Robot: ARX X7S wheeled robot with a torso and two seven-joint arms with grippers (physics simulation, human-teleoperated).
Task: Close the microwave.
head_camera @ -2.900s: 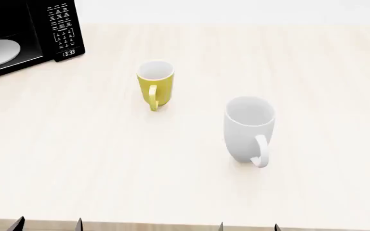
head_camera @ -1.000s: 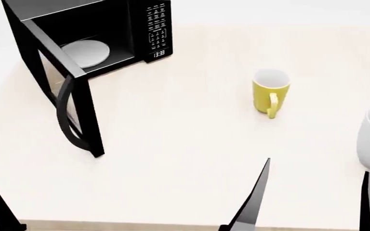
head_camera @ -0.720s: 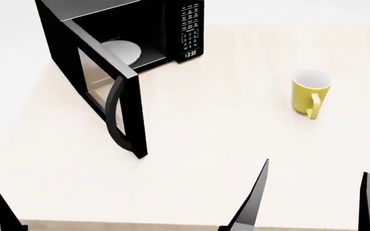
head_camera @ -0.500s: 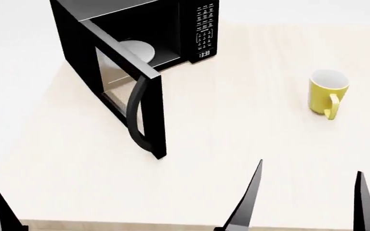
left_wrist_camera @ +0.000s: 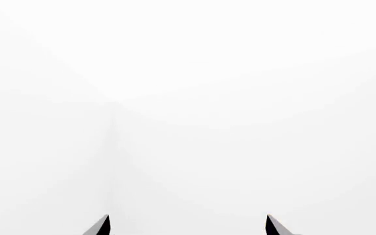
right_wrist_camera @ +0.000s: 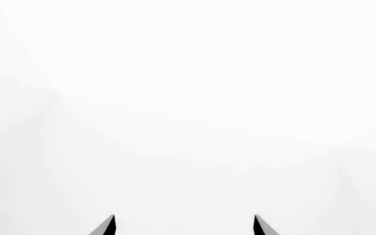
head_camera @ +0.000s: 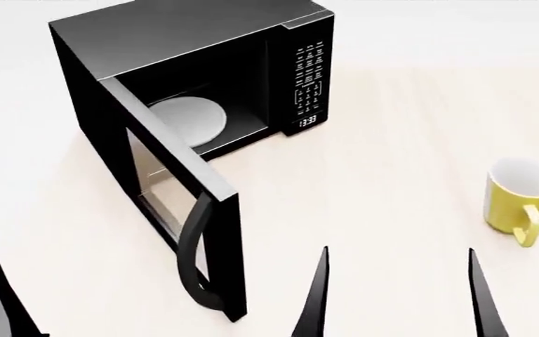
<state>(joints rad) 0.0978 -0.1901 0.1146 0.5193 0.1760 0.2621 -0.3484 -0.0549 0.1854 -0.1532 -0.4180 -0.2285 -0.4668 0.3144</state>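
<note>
Seen from the head camera: a black microwave (head_camera: pixel 194 77) on a pale wooden table (head_camera: pixel 391 140), filling the 10 to 12 o'clock part of the view. Door (head_camera: pixel 171 203) swung wide open toward 7 o'clock, hinged on the left side of the box, with a curved black handle (head_camera: pixel 190 263) near its free edge. Inside, a white round plate (head_camera: pixel 187 119) lying flat on the floor of the cavity. Keypad (head_camera: pixel 309 77) with white lettering on the right front, and a small clock display (head_camera: pixel 308 121) just under it. At 3 o'clock, well apart from the microwave, a yellow mug (head_camera: pixel 518 196) standing upright, handle facing the robot.

Right gripper (head_camera: pixel 396 295) at 5 o'clock, fingers spread, holding nothing. Left gripper (left_wrist_camera: pixel 188 225) likewise spread and empty, facing blank white in its wrist view.
</note>
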